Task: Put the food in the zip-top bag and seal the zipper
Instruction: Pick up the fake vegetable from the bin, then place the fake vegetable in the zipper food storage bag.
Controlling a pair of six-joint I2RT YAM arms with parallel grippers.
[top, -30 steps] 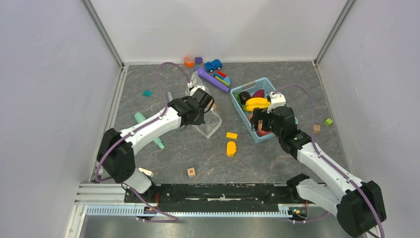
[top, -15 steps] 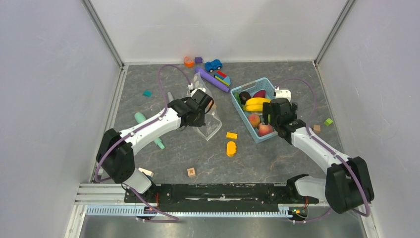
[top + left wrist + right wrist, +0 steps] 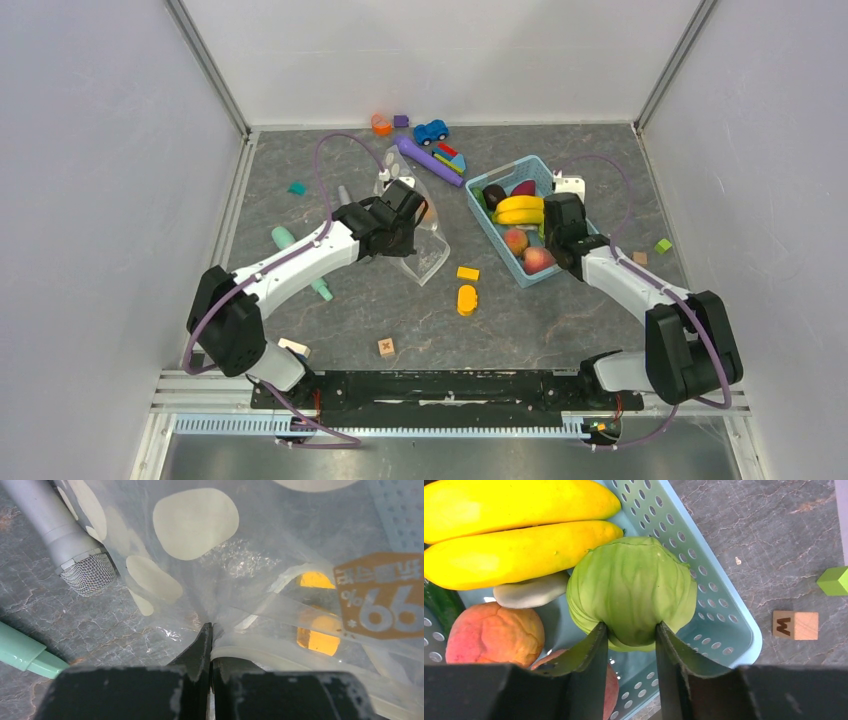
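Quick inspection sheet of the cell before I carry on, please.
Surface: grey marbled table, toys scattered on it.
Job's things: zip-top bag held at its edge, no food seen inside; banana bunch, peaches, green cabbage in the blue basket.
Clutter: blue toy car, orange blocks, wooden cube.
Grippers: left gripper shut on the bag; right gripper clamps the cabbage.
Cables: purple cables loop off both arms; no snag seen.
Surroundings: white walls; nothing else seen.
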